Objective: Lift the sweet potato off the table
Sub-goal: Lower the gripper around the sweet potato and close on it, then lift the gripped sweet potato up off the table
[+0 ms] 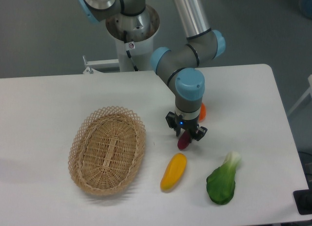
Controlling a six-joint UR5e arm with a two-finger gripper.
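The sweet potato (182, 142) is a small dark maroon oval lying on the white table (48, 99), just right of centre. Only its lower end shows, because my gripper (185, 134) stands straight down over its upper part. The black fingers (199, 132) are partly drawn in around it, but the gripper is not yet shut on it. The sweet potato still appears to rest on the tabletop.
A yellow-orange elongated vegetable (173, 171) lies just below the sweet potato. A green leafy vegetable (222, 182) lies at the lower right. An orange fruit (203, 111) peeks out behind the arm. A woven oval basket (107, 149) stands to the left.
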